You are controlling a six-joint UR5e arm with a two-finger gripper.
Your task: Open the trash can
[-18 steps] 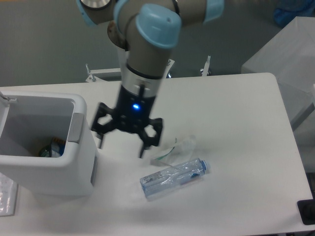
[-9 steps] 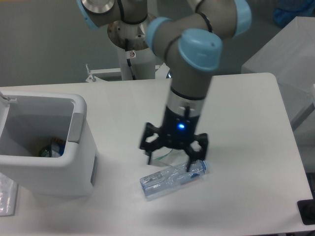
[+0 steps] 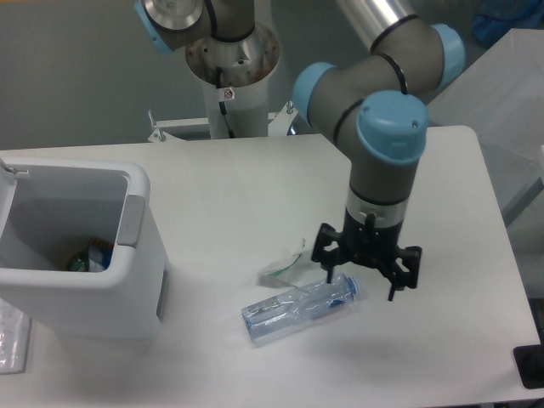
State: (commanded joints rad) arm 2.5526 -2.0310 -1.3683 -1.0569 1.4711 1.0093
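The white boxy trash can (image 3: pixel 127 293) stands at the table's left edge. Its top is open, the lid tipped up at the far left (image 3: pixel 8 191), and some rubbish shows inside (image 3: pixel 89 255). The grey push-button strip (image 3: pixel 132 223) runs along its right rim. My gripper (image 3: pixel 361 287) is open and empty, pointing down, far right of the can. It hovers well above the cap end of a clear crushed plastic bottle (image 3: pixel 293 310).
A crumpled piece of clear plastic (image 3: pixel 285 265) lies just behind the bottle. A flat clear packet (image 3: pixel 13 344) lies at the front left corner. A grey block (image 3: pixel 510 93) stands off the table's right side.
My gripper has swept right across the table, from beside the trash can to over the bottle's cap end. The trash can stays open and the bottle has not moved.
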